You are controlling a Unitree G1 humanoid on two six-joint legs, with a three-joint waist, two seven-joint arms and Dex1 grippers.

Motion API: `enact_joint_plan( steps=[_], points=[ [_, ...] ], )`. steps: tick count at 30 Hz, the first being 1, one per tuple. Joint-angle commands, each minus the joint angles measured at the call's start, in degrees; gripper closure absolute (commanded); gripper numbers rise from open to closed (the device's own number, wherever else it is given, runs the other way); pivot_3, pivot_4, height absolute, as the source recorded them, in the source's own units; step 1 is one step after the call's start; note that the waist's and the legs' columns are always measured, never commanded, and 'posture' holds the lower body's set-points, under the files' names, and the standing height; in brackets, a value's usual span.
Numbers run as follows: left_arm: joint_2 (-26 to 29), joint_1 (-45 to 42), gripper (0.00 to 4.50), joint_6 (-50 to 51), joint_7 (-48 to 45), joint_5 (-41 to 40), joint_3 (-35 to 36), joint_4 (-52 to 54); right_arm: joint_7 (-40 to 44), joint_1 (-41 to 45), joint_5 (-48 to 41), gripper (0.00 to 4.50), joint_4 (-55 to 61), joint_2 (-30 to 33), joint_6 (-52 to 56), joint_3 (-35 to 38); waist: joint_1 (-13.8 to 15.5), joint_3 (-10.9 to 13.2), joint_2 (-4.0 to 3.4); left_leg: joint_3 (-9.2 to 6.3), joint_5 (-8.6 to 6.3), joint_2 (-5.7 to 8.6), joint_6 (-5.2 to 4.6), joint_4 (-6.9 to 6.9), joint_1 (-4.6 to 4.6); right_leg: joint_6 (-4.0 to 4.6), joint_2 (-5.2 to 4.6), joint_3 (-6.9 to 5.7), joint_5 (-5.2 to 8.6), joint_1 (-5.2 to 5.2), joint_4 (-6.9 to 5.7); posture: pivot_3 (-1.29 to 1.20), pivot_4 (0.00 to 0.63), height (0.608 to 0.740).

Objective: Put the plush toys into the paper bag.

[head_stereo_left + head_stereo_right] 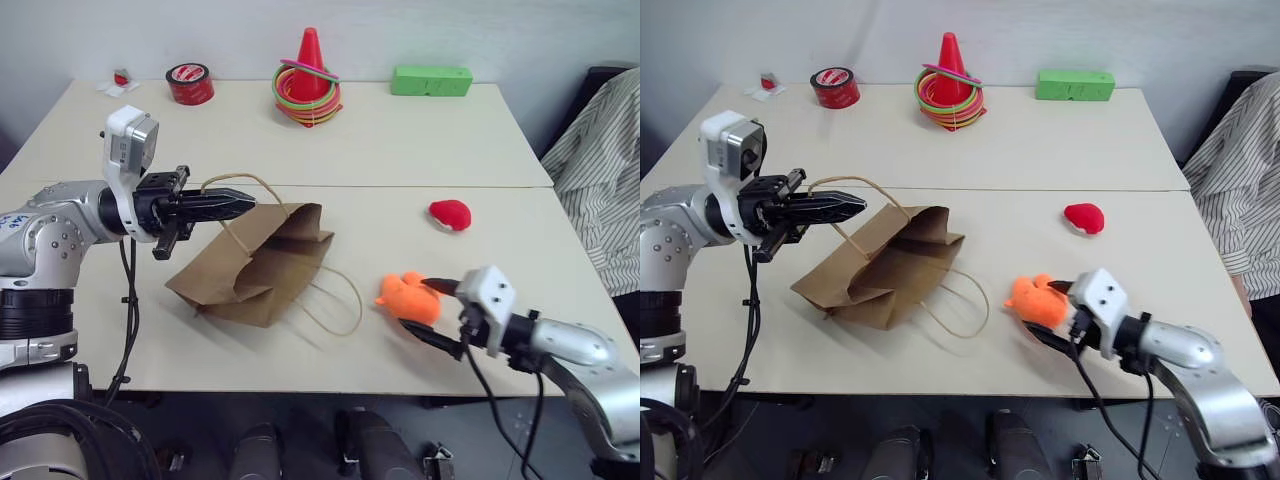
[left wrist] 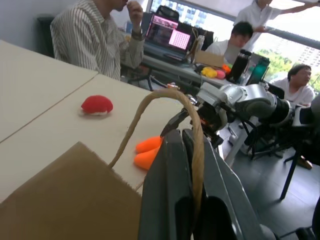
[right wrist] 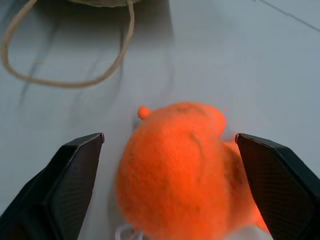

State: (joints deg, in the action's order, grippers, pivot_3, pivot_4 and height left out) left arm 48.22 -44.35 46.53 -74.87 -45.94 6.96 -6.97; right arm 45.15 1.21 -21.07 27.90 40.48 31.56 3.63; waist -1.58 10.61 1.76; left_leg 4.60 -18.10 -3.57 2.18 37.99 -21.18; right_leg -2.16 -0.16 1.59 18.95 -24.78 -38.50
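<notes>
Right wrist view: the right gripper (image 3: pixel 167 187) has its fingers (image 3: pixel 70 175) spread wide on either side of the orange plush toy (image 3: pixel 177 170), not yet closed on it, apparently lined up for a pick. From the head camera, that toy (image 1: pixel 408 297) lies on the pale surface (image 1: pixel 420 150) at about 4 o'clock from the paper bag (image 1: pixel 255 265), with the red plush toy (image 1: pixel 450 214) well apart at the bag's 2 o'clock. The left gripper (image 1: pixel 235 206) is clenched on one cord handle (image 1: pixel 240 181), lifting it so the bag's mouth, which faces the toys, is raised a little; the second handle (image 1: pixel 335 305) trails flat toward the orange toy. The bag lies slumped and creased; whether anything is inside cannot be told. Both toys are outside it, so the task looks barely begun.
</notes>
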Motion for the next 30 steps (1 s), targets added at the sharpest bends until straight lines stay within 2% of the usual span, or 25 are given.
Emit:
enact_joint_plan(
  steps=[1, 6, 9, 11, 15, 16, 20, 24, 30],
  points=[
    [1.8, -2.2, 4.5, -1.9, -2.6, 1.8, 0.0, -0.7, -0.7, 4.1, 4.1, 1.37, -3.3, 0.2, -0.3, -5.4, 0.0, 0.0, 0.0, 0.03, -0.03, 0.0, -0.04, 0.02, -0.01, -0.01, 0.0, 0.03, -0.01, -0.01, 0.04, 0.0, 0.15, 0.74],
    [1.0, -3.2, 4.5, -3.7, -4.2, 3.0, -0.2, -1.8, -0.9, 6.5, 8.5, 3.11, -7.3, 1.1, -2.2, -8.8, -0.2, 0.0, 0.08, 0.12, -0.13, 0.01, -0.23, 0.1, 0.03, -0.1, -0.01, 0.11, -0.05, 0.04, 0.06, 0.0, 0.15, 0.74],
    [0.1, -2.7, 4.5, -6.2, -4.7, 4.1, -0.2, -1.8, 1.1, 5.7, 7.4, 3.98, -7.7, 2.1, -5.3, -6.3, -0.2, -0.1, 0.09, 0.23, -0.19, 0.0, -0.35, 0.1, 0.12, -0.13, 0.0, 0.22, -0.07, 0.08, 0.01, 0.0, 0.15, 0.74],
    [-0.3, -2.9, 4.5, -6.3, -4.9, 4.1, -0.1, -1.8, 4.1, 5.4, 4.4, 4.32, -7.2, 2.8, -8.8, -3.1, -0.1, -0.1, 0.1, 0.24, -0.19, -0.01, -0.34, 0.12, 0.11, -0.14, 0.02, 0.22, -0.07, 0.08, 0.01, 0.0, 0.15, 0.74],
    [-0.4, -3.5, 4.5, -5.2, -5.4, 3.7, -0.3, -1.9, 12.1, 7.5, -3.7, 4.35, -4.5, 2.3, -14.2, 1.0, -0.2, 0.0, 0.09, 0.31, -0.19, 0.0, -0.33, 0.13, 0.06, -0.17, 0.02, 0.27, -0.09, 0.02, 0.03, 0.0, 0.15, 0.74],
    [-0.5, -3.6, 4.5, -4.7, -5.6, 3.5, -0.5, -1.7, 12.6, 10.8, -4.7, 4.35, -3.8, 1.2, -14.5, -0.1, -0.3, 0.0, 0.08, 0.34, -0.19, -0.03, -0.34, 0.13, 0.08, -0.18, 0.04, 0.29, -0.09, 0.02, 0.02, 0.0, 0.15, 0.74],
    [-1.2, -3.9, 4.5, -3.7, -6.2, 3.1, -1.2, -1.1, 12.6, 22.5, -2.5, 4.35, -5.5, -4.8, -13.8, -9.2, -1.5, 0.0, 0.08, 0.48, -0.19, -0.06, -0.33, 0.2, 0.2, -0.18, 0.05, 0.4, -0.12, -0.02, -0.19, 0.0, 0.15, 0.74],
    [-2.7, -4.3, 4.5, -2.9, -5.8, 2.8, -1.5, -0.4, 9.9, 32.0, 2.8, 4.35, -13.6, -12.7, -11.6, -18.0, -1.5, 0.0, 0.09, 0.41, -0.14, -0.1, -0.23, 0.18, 0.06, -0.12, 0.09, 0.37, -0.08, -0.18, -0.24, 0.0, 0.15, 0.74],
    [-4.1, -3.6, 4.5, -1.5, -6.1, 1.7, -1.6, 2.0, 8.2, 39.8, 8.9, 4.35, -25.9, -21.9, -12.2, -25.5, -1.6, 0.0, 0.09, 0.64, -0.13, -0.04, -0.23, 0.29, -0.26, -0.12, -0.18, 0.41, -0.08, -0.66, -0.47, 0.0, 0.15, 0.74]
  ],
)
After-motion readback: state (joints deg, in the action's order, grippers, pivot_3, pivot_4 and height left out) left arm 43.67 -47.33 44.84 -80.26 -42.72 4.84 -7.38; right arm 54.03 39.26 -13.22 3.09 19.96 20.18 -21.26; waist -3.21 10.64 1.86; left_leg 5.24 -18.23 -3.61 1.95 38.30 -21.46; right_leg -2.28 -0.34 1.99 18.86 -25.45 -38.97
